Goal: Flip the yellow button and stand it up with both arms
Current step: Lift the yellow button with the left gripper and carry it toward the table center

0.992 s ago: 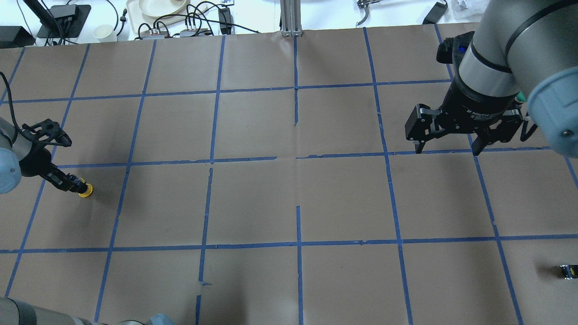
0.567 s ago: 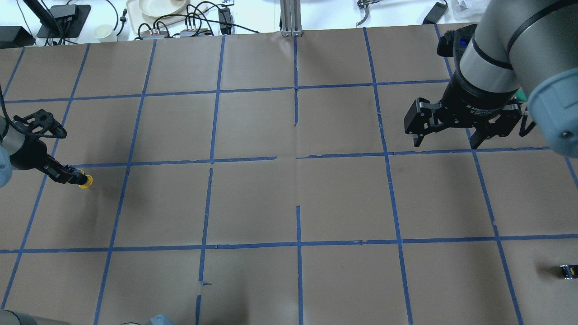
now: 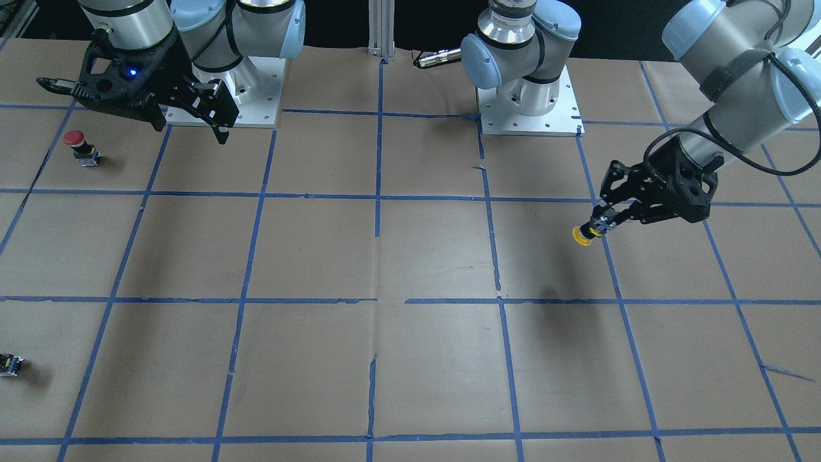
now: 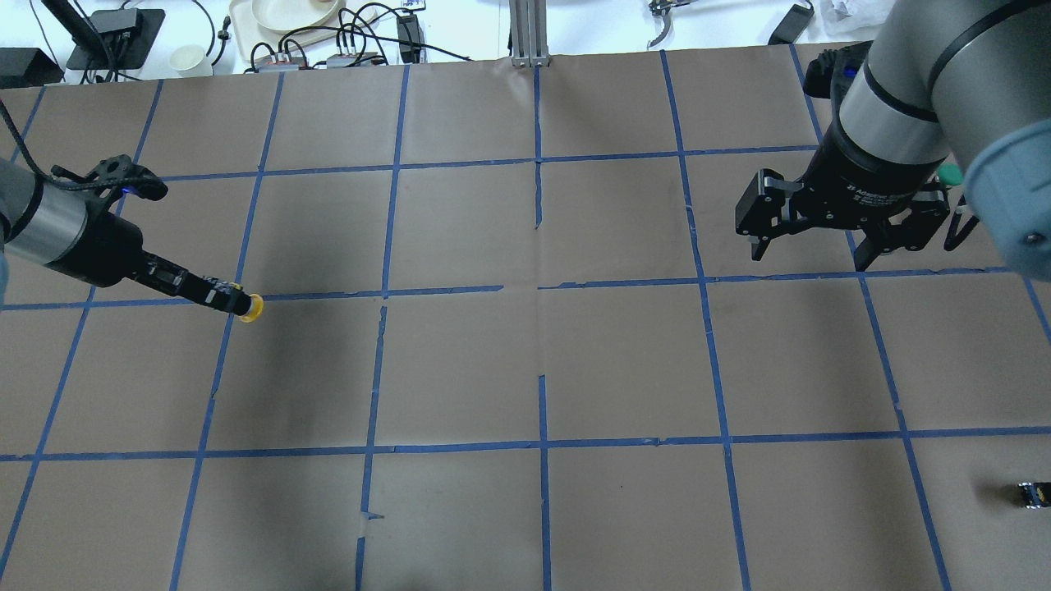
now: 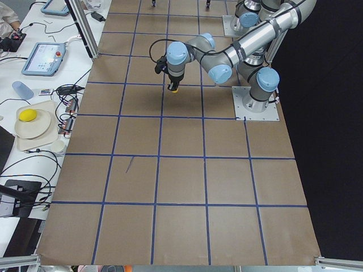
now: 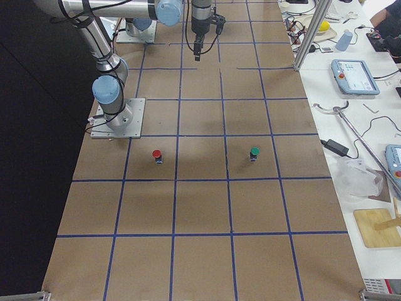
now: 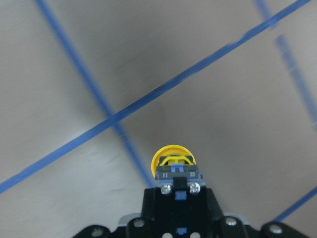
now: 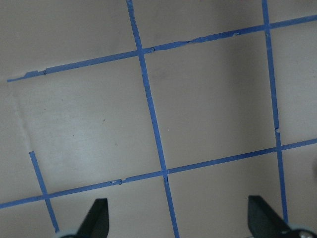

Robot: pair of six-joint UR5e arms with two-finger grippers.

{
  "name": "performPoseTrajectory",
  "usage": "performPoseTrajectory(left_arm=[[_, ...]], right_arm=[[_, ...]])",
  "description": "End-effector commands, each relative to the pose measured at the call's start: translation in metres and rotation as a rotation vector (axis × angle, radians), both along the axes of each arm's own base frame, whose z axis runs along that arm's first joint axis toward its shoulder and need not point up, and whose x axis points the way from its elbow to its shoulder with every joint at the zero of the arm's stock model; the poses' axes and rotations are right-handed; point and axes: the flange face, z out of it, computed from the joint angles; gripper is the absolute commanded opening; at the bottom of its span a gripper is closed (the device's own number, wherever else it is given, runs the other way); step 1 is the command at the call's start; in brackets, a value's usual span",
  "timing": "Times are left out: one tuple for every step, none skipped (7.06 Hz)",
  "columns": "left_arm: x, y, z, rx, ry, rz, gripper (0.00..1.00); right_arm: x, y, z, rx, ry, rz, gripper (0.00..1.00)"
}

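Note:
My left gripper (image 4: pixel 223 296) is shut on the black-and-grey body of the yellow button (image 4: pixel 252 308) and holds it above the table. The yellow cap points away from the fingers, toward the table's middle. In the front-facing view the button (image 3: pixel 582 236) sticks out of the left gripper (image 3: pixel 603 224), with its shadow on the paper below. The left wrist view shows the cap (image 7: pixel 172 156) just past the closed fingertips. My right gripper (image 4: pixel 809 256) is open and empty, hovering over the far right of the table, far from the button. Its fingertips (image 8: pixel 98 218) frame bare paper.
A red-capped button (image 3: pixel 76 139) stands on the table near my right gripper. A green-capped button (image 6: pixel 254 152) stands further along the same row. In the top view only the red-capped button's body shows at the near right edge. Brown paper with blue tape lines (image 4: pixel 542 369) covers the table.
My left gripper has carried the yellow button to the right and a little further from the robot, over a tape crossing. The right gripper has drifted only slightly and stays open.

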Motion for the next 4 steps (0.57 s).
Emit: performPoseTrajectory(left_arm=[[-0.069,0.022,0.037,0.099,0.312,0.166,0.08],[-0.092,0.019,0.043,0.117,0.464,0.238,0.08],[-0.132,0.019,0.058,0.121,0.586,0.234,0.08],[-0.168,0.023,0.078,0.174,0.699,0.282,0.08]], right_arm=[[0.001,-0.009,-0.001,0.016,-0.17,-0.202,1.0],[-0.007,-0.016,0.001,0.02,-0.292,-0.277,1.0],[-0.021,-0.024,0.007,0.025,-0.431,-0.388,1.0],[-0.034,-0.03,0.012,0.034,-0.55,-0.489,1.0]])
